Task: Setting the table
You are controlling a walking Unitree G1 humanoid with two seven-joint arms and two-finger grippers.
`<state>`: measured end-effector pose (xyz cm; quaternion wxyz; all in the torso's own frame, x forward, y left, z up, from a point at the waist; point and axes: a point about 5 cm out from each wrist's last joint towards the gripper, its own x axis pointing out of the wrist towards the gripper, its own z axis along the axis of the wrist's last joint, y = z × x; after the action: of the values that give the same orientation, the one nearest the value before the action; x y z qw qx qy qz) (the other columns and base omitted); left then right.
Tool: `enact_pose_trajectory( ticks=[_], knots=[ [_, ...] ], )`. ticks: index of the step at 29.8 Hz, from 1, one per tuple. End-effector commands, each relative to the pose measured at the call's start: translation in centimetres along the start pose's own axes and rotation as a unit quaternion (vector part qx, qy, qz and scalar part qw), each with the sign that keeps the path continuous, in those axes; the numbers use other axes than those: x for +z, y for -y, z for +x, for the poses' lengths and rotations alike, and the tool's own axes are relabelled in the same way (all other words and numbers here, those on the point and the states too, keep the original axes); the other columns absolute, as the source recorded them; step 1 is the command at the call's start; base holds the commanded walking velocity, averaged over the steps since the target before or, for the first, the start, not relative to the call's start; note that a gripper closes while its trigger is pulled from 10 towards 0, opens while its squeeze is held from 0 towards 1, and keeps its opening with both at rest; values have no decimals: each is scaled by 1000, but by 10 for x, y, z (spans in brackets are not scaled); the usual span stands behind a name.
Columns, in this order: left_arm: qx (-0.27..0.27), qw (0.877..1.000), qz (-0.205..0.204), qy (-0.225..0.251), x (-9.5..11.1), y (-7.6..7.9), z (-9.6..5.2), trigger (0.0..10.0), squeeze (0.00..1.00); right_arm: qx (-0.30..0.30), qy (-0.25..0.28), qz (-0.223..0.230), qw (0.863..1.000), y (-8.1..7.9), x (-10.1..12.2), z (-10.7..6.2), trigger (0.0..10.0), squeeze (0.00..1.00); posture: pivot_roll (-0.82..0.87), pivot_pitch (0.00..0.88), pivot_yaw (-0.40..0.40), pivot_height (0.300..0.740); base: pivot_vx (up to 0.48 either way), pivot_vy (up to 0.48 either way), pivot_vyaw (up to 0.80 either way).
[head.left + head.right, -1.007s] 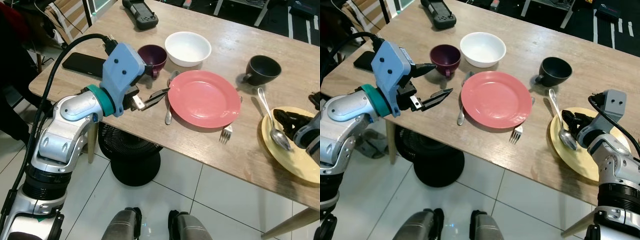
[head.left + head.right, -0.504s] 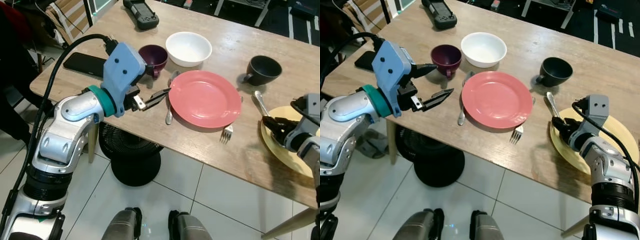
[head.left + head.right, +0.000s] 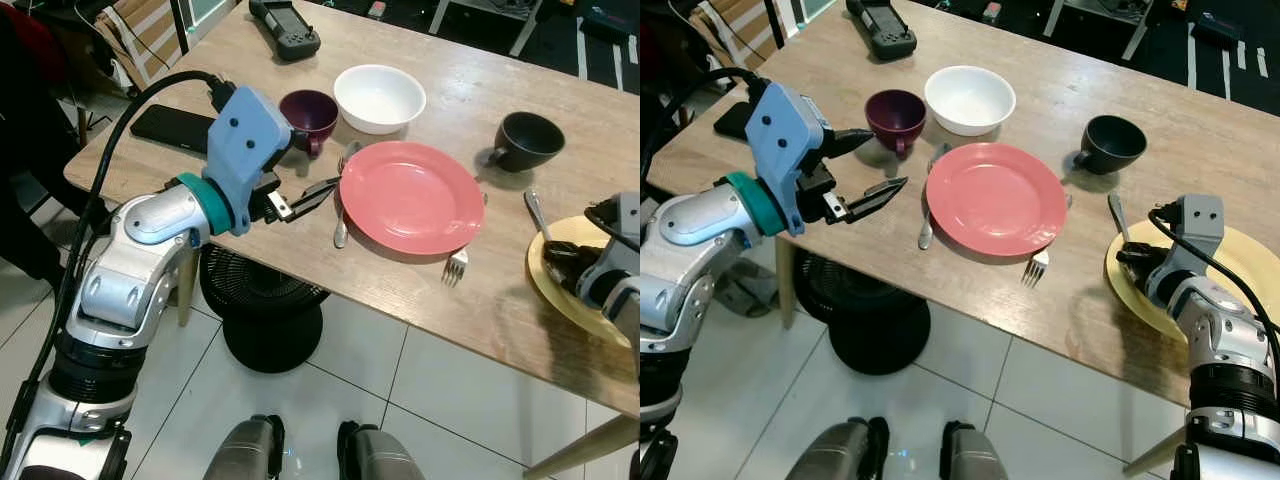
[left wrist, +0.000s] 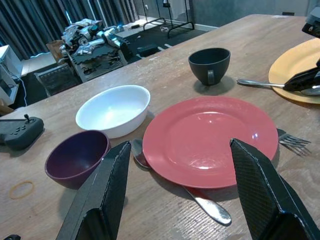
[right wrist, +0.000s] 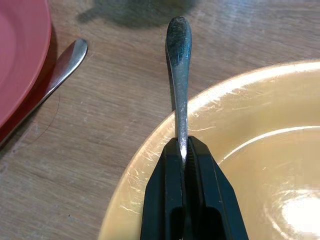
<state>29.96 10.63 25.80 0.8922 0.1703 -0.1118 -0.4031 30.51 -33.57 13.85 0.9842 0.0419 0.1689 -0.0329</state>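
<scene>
Wooden table: right claw pinches spoon over yellow plate.

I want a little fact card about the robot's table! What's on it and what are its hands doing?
table: wooden table
middle: red plate, spoon at its left edge, fork at its right edge
bowls: white bowl, purple cup
cup: black cup
right side: yellow plate
right gripper: shut on a spoon handle over the yellow plate's rim
left gripper: open, held beside the red plate
</scene>
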Motion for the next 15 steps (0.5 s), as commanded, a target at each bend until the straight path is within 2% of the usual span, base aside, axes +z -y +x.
enact_pose_trajectory(
  ticks=[1, 5, 7, 8, 9, 11, 12, 13, 14, 15],
  knots=[
    [-9, 1000, -1, -1, 0, 6, 1, 10000, 0, -13, 2, 11, 1000, 6, -2, -1, 0, 0, 92, 73, 14, 740, 0, 0, 0],
    [-4, 1000, -3, -2, -2, 5, 2, 10000, 0, -13, 34, 29, 999, 6, 8, -2, 0, 0, 94, 74, 15, 740, 0, 0, 0],
    [20, 1000, -7, -8, -6, 3, 4, 10000, 0, -5, 83, 57, 995, 1, 24, -4, 0, 0, 104, 74, 17, 740, 0, 0, 0],
    [20, 1000, -7, -8, -6, 3, 4, 10000, 0, -5, 83, 57, 995, 1, 24, -4, 0, 0, 104, 74, 17, 740, 0, 0, 0],
    [42, 999, -12, -11, -8, 0, 7, 10000, 0, 0, 115, 72, 991, -6, 35, -7, 0, 0, 103, 74, 17, 740, 0, 0, 0],
    [42, 999, -12, -11, -8, 0, 7, 10000, 0, 0, 115, 72, 991, -6, 35, -7, 0, 0, 103, 74, 17, 740, 0, 0, 0],
    [59, 998, -17, -12, -9, -3, 9, 10000, 0, 3, 143, 84, 986, -11, 44, -11, 0, 0, 103, 73, 17, 740, 0, 0, 0],
    [59, 998, -17, -12, -9, -3, 9, 10000, 0, 3, 143, 84, 986, -11, 44, -11, 0, 0, 103, 73, 17, 740, 0, 0, 0],
    [83, 996, -23, -11, -10, -6, 12, 10000, 0, 5, 192, 99, 976, -22, 56, -19, 0, 0, 103, 72, 20, 740, 0, 0, 0],
    [83, 996, -23, -11, -10, -6, 12, 10000, 0, 5, 192, 99, 976, -22, 56, -19, 0, 0, 103, 72, 20, 740, 0, 0, 0]
  ],
)
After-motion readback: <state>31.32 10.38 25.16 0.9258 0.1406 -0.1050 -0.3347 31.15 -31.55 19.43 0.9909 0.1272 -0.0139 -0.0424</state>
